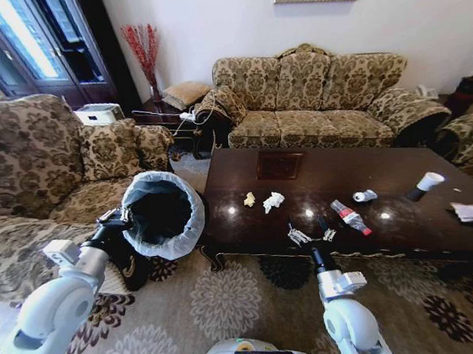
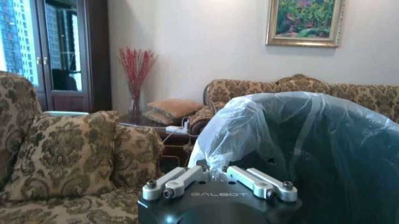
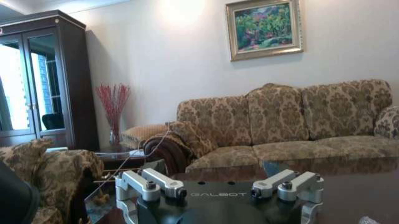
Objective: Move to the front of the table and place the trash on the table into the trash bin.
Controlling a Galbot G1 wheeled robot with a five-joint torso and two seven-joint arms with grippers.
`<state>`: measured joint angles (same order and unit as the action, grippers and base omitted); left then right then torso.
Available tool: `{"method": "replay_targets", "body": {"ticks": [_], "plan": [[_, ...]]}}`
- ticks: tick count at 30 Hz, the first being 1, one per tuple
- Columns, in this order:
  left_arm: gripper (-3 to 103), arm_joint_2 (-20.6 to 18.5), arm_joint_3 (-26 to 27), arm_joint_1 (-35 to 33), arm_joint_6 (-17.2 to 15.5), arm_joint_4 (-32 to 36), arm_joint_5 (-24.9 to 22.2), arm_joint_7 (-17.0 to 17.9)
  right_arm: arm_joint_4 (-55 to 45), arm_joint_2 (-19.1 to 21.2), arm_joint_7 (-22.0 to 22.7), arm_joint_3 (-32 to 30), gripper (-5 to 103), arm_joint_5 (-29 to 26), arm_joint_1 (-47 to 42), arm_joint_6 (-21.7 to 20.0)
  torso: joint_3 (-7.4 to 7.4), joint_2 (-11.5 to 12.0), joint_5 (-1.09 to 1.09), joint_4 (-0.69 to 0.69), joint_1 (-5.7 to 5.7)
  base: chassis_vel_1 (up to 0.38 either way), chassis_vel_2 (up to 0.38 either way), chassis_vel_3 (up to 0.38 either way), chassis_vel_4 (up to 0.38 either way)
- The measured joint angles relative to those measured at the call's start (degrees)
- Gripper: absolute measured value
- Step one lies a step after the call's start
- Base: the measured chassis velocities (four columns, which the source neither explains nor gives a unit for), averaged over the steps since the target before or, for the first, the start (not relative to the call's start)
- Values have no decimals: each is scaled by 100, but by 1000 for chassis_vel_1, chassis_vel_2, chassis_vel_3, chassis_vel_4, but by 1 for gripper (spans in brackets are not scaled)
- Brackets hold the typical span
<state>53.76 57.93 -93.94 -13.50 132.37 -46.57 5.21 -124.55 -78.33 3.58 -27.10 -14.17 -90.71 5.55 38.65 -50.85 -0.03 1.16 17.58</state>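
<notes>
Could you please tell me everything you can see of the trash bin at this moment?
The small round dark trash bin, lined with a translucent whitish-grey plastic bag folded over its rim, is held off the floor and tipped, its black inside facing the head camera. The left pincer is shut on the bagged rim. The bin hangs beside the left end of the glossy dark brown wooden table, before the patterned sofa.

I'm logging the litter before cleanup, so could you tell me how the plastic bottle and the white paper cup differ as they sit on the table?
The plastic bottle is clear with a red label; the white paper cup is opaque white with a dark end. The bottle lies near the table's front edge, close to the right hand; the cup stands farther back and to the right. The bottle lies on its side; the cup is upright.
</notes>
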Motion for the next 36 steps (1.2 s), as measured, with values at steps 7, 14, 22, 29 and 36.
{"method": "replay_targets", "body": {"ticks": [7, 14, 22, 29, 36], "plan": [[3, 509, -172, -134, -213, 673, 651, -15, -149, 271, 221, -39, 100, -190, 190, -487, -1, 0, 2, 2, -2, 0, 0, 0, 0], [3, 622, -144, -179, -308, 773, 716, -62, -518, 894, 762, -143, 100, -633, 640, -1629, 0, 0, 0, 3, 0, 0, 0, 0, 0], [3, 437, -205, -112, -300, 545, 458, 103, -824, 918, 603, 44, 100, -657, 375, -1696, -1, 0, 4, 1, -2, 0, 0, 0, 0], [3, 243, -314, 37, -305, 270, 174, 187, -435, 886, 335, 0, 100, -374, 221, -943, 0, 0, 2, 0, -1, 0, 0, 0, 0], [3, 126, -409, 121, -323, 178, 12, 277, -117, 942, 159, -103, 100, -510, 350, -691, 0, 0, 3, 1, -1, 0, 0, 0, 0]]}}
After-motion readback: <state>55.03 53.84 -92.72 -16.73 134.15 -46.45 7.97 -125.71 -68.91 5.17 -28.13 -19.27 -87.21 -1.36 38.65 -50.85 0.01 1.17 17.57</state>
